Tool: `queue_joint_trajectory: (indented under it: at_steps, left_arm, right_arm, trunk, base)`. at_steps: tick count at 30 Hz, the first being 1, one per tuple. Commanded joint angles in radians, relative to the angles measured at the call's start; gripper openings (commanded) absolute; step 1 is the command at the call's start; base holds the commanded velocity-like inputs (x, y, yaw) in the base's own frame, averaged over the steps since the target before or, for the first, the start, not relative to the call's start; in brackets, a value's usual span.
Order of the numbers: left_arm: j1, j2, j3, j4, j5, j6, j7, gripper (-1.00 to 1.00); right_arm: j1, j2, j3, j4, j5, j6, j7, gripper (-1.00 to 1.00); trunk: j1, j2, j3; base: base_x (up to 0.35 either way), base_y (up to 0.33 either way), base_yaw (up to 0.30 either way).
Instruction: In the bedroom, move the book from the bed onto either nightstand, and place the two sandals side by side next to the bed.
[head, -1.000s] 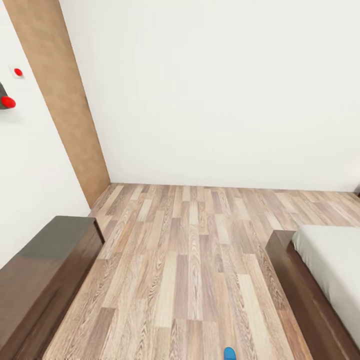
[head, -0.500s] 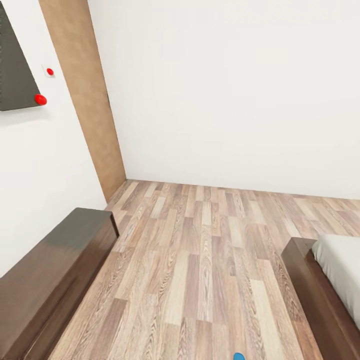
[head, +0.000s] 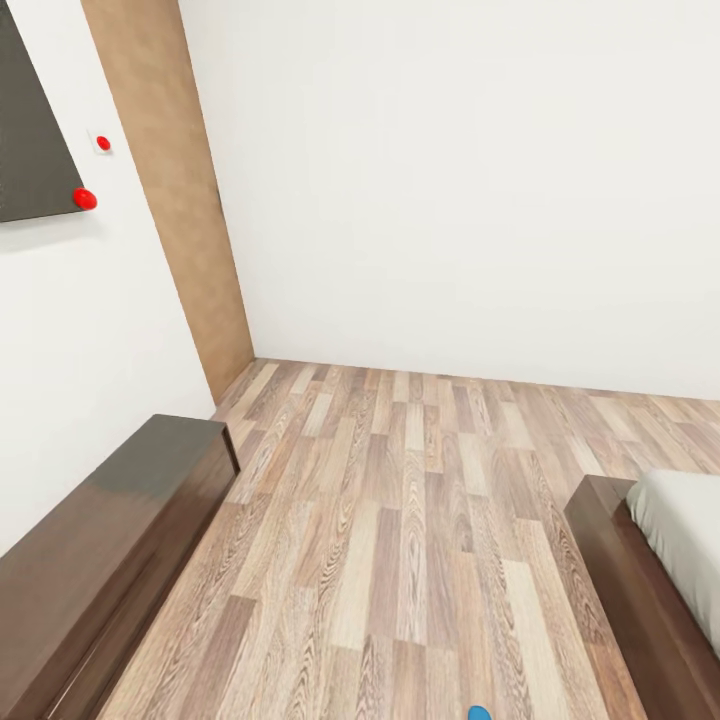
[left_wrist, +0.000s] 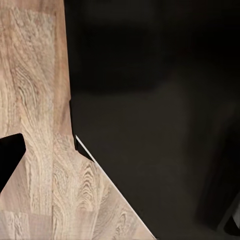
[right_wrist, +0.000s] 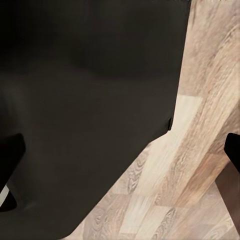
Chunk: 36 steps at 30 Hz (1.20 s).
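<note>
You're in the bedroom facing a white-walled corner; wood-plank floor (head: 400, 560) runs ahead of you; the bed (head: 655, 590) sits at your right, dark frame corner and a strip of grey-beige mattress showing; a long dark brown cabinet (head: 110, 560) runs along the left wall, probably not a nightstand, too long and low for that; above it a dark panel (head: 30, 130) on the wall with two red dots beside it.

One sandal (head: 479, 714) pokes in at the bottom edge of the head view, just a blue tip on the floor, near the bed's frame but apart from it; whether it counts as placed you can't judge from a sliver.

Progress: nothing confirmed done; a sandal tip lying alone suggests the side-by-side pairing is still open; the book move can't be judged from here; you look to be in transit, so treat the task as early or mid.

Pincers: both wrist views give you dark robot body over plank floor, with black shapes at the frame edges that may be fingertips; you can't tell whether either pair is apart or together; nothing visibly carried.
</note>
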Motion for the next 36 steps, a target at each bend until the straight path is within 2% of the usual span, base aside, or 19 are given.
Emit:
queue_joint_trajectory:
  at_steps: [1,12,21,26,29,36]
  left_arm:
    - [0.001,0.000,0.004,-0.006,0.000,-0.001,0.000,1.00]
    - [0.001,-0.001,0.006,-0.046,0.000,0.000,-0.001,1.00]
    - [0.001,0.004,0.012,-0.080,0.009,0.001,-0.002,1.00]
    - [0.001,0.013,0.049,-0.120,0.060,0.004,-0.008,1.00]
    - [0.001,0.029,0.068,-0.137,0.097,0.007,-0.011,1.00]
    - [0.001,0.063,0.086,-0.186,0.153,0.012,-0.028,1.00]
  right_arm:
    - [0.000,-0.001,0.000,0.000,0.000,0.000,0.000,1.00]
    - [0.000,-0.035,0.002,-0.001,0.002,0.000,0.002,1.00]
    - [0.000,-0.045,0.004,-0.006,0.003,-0.001,0.003,1.00]
    - [0.000,-0.060,0.004,-0.033,0.003,-0.002,0.002,1.00]
    - [0.000,-0.069,0.004,-0.057,0.002,-0.002,0.000,1.00]
    - [0.000,-0.105,0.001,-0.149,-0.003,0.001,-0.001,1.00]
  trunk:
    - [0.000,0.000,0.000]
    - [0.000,0.000,0.000]
    - [0.000,0.000,0.000]
    - [0.000,0.000,0.000]
    - [0.000,0.000,0.000]
    - [0.000,0.000,0.000]
  base:
    - [0.000,0.000,0.004]
    - [0.000,0.000,0.001]
    - [0.000,0.000,0.000]
    - [0.000,0.000,0.000]
    - [0.000,0.000,0.000]
    - [0.000,0.000,0.000]
